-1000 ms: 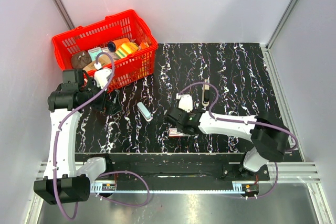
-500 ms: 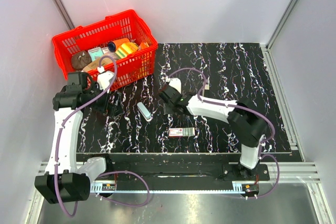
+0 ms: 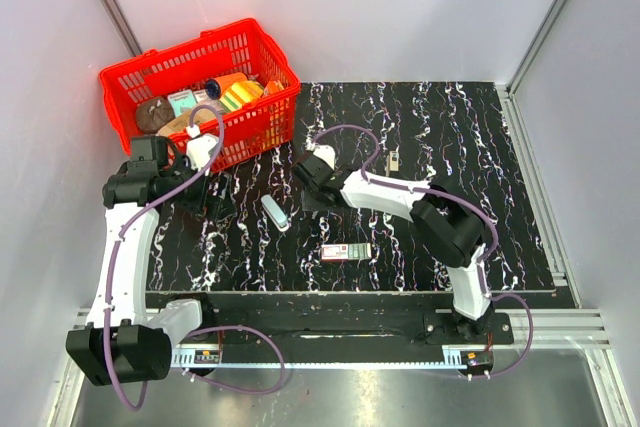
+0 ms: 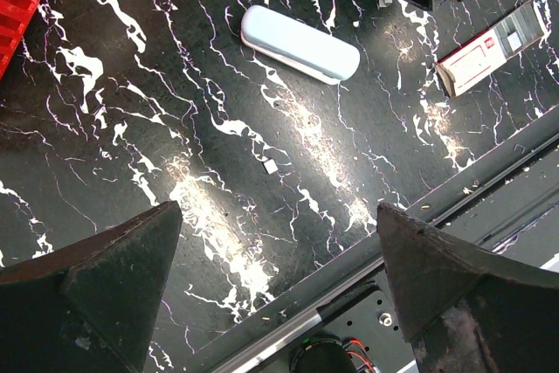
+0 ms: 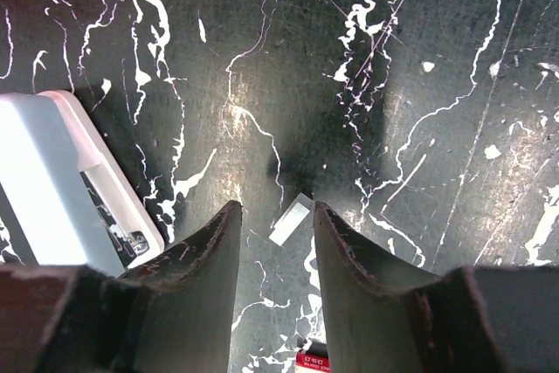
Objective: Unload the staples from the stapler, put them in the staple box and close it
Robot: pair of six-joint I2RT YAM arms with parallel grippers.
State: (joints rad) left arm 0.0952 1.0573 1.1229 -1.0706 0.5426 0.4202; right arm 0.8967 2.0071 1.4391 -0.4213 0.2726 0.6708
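Change: the right gripper (image 3: 305,175) has left its place over the small flat box with red-and-green label (image 3: 347,252) and moved a short way up and left over the black white-veined mat (image 3: 450,147). The box now lies uncovered.
Right gripper, state: its two dark fingers (image 5: 205,251) stand a narrow gap apart and clasp nothing. Through the gap only the mat and a small pale sliver (image 5: 290,220) show; what the sliver is cannot be told.
Right gripper, position: low over the mat, just beside the stapler but apart from it.
Stapler: the small slim pale blue-grey bar with rounded ends (image 3: 274,211) lies flat on the mat in the same spot as a second ago, between the two grippers and near the red plastic mesh basket (image 3: 255,127). In the right wrist view one end (image 5: 52,189) fills the left edge, with its white rim and a dark metal part showing. In the left wrist view it (image 4: 300,43) lies whole and untouched.
Left gripper (image 3: 205,199): has barely moved; its fingers (image 4: 122,268) are spread wide and empty, above the mat on the basket side of the stapler.
Meaning for the task: judged from these views, the right arm has turned from the box to the stapler, so the approach is under way. Nothing yet grips the stapler, and the unloading itself appears not yet begun.
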